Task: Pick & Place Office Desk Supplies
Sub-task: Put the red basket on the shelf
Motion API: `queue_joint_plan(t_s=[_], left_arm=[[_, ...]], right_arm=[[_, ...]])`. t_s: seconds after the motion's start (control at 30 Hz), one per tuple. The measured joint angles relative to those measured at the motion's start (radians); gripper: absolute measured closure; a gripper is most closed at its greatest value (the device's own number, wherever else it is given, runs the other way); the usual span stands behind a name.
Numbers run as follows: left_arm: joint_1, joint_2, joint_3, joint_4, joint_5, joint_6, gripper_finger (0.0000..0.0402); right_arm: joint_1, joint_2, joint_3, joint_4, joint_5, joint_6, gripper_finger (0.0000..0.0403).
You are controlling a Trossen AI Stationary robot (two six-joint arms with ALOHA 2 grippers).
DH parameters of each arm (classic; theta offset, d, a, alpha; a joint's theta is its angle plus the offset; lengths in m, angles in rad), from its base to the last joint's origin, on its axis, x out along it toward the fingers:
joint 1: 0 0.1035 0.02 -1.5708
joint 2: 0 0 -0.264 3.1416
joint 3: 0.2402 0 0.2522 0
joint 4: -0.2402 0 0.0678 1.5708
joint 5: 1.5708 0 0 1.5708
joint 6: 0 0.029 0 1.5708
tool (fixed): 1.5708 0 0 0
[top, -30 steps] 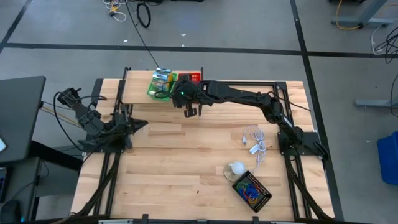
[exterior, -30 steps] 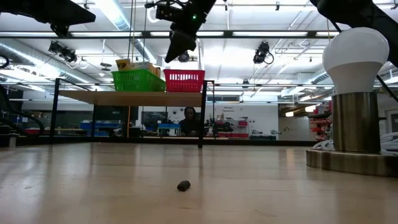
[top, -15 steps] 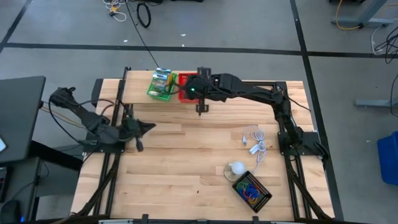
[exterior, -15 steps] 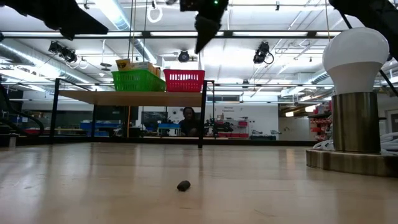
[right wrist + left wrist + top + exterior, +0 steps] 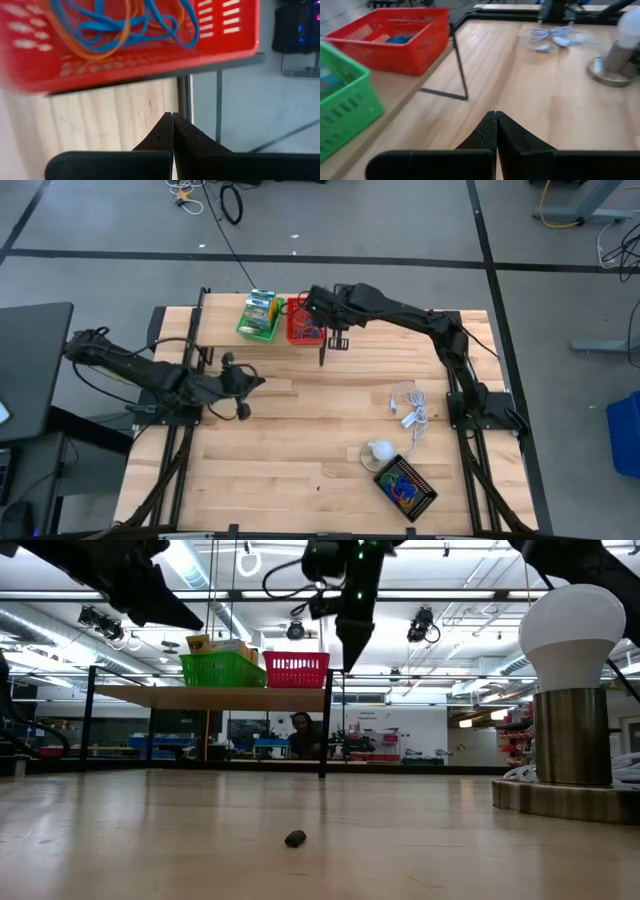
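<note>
The left end effector (image 5: 243,392) hangs closed and empty over the worktop's (image 5: 300,450) left side, well apart from the supplies. Printed packets (image 5: 260,307) sit in the green basket (image 5: 256,326); blue and orange loops (image 5: 115,22) lie in the red basket (image 5: 300,328), just beside the closed, empty right end effector (image 5: 323,355).

Looks like a robotics lab or test hall rather than an office. A light wooden table (image 5: 300,440) on a black metal frame is set on a bare grey concrete floor (image 5: 350,230) marked with dark tape lines, with loose cables (image 5: 231,202) left lying at the upper left and upper right of the high view. In the low view, exposed ducting and long strip lights (image 5: 190,565) are seen overhead, and workbenches with a seated person (image 5: 302,735) at centre in the background.
</note>
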Motion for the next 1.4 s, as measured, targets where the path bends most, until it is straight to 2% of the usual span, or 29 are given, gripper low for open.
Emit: queue_joint_plan(t_s=[0.2, 0.3, 0.47, 0.67, 1.13, 1.4], left_arm=[[-0.048, 0.000, 0.000, 0.056, 0.008, 0.050, 0.0400], [-0.073, 0.000, 0.000, 0.061, 0.007, 0.059, 0.0400], [-0.088, -0.004, 0.000, 0.062, -0.006, 0.063, 0.0400], [-0.088, -0.005, 0.000, 0.064, -0.003, 0.069, 0.0400], [-0.088, -0.005, 0.000, 0.080, 0.006, 0.078, 0.0400], [-0.088, -0.005, 0.000, 0.083, 0.009, 0.093, 0.0400]], right_arm=[[-0.042, 0.001, -0.065, 0.156, -0.072, -0.108, 0.0403], [-0.042, 0.000, -0.066, 0.222, -0.091, -0.147, 0.0403], [-0.042, 0.000, -0.066, 0.306, -0.199, -0.192, 0.0403], [-0.048, 0.008, -0.065, 0.401, -0.271, -0.219, 0.0403], [-0.064, 0.079, -0.065, 0.482, -0.282, -0.322, 0.0403], [-0.080, 0.079, -0.065, 0.545, -0.425, -0.343, 0.0403]])
